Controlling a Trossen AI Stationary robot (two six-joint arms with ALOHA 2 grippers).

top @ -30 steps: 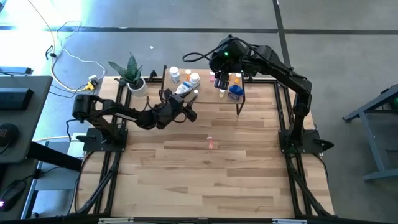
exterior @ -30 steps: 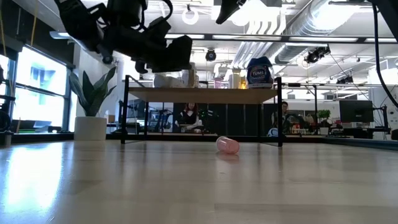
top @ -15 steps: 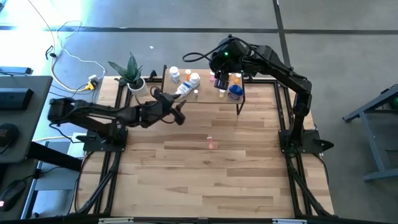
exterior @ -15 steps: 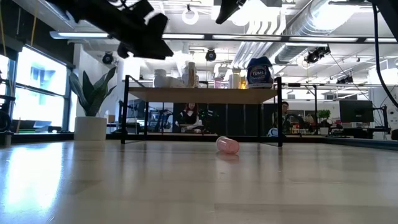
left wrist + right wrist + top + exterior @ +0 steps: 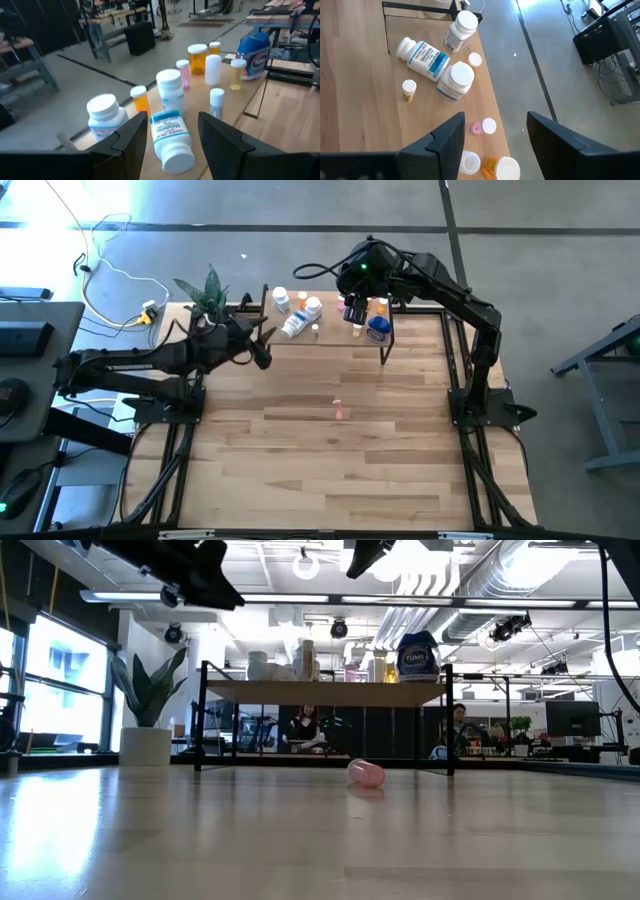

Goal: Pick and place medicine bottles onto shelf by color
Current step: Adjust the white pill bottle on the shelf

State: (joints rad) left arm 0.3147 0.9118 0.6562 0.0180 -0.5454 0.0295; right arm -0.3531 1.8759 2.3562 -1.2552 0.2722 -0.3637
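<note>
High view, left end effector: over the table near the shelf's left end, beside a potted plant; nothing held.
High view, right end effector: above the right part of the shelf, well above the bottles there.
High view, bottles: a white cluster left of centre on the shelf; a blue squat bottle toward the right; one pink bottle alone on the table, well apart from the shelf.
Low view, shelf: wood board on black legs, carrying white bottles and a blue-labelled tub; the pink bottle lies on its side on the table in front.
Left wrist view, fingers: spread, empty; between them lies a white bottle with blue label on its side; upright white bottles, an orange vial and a pink one stand around it.
Right wrist view, fingers: spread, gripping nothing; a small pink item, possibly a vial, sits beside a white cap at the shelf edge.
</note>
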